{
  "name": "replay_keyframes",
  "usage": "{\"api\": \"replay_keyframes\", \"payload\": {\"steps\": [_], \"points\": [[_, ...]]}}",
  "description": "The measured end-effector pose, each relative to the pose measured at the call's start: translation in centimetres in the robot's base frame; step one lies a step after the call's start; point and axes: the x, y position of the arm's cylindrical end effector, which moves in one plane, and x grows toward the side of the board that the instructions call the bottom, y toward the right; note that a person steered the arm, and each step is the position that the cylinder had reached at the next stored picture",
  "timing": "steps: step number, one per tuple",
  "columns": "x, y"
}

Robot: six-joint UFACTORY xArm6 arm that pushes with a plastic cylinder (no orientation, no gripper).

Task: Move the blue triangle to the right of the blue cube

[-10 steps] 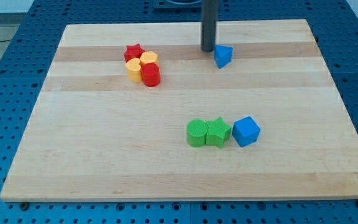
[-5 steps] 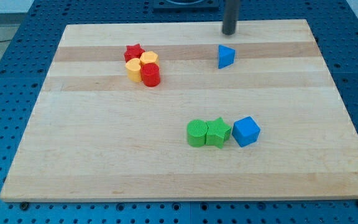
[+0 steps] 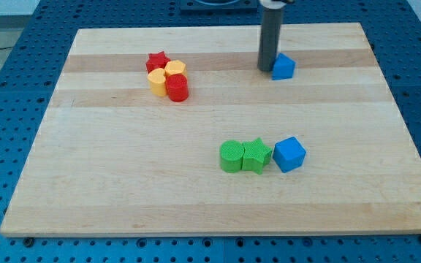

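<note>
our tip (image 3: 268,69) touches small blue triangle block (image 3: 283,66) on its left | blue cube block (image 3: 289,154) well below | no claw on our rod, so no grip state to tell

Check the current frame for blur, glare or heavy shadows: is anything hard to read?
Camera view: evenly lit, no glare on the wooden board; shadows faint. The blue triangle is slightly soft, its shape still easy to read; my tip sits at its left. The blue cube and other blocks are sharp.

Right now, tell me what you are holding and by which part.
Nothing is held. My tip only presses against the view's left side of the blue triangle.
</note>
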Motion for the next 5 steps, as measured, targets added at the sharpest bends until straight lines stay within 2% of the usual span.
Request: {"api": "replay_keyframes", "payload": {"steps": [3, 5], "points": [[-2.2, 3.2], [-0.9, 5.4]]}}
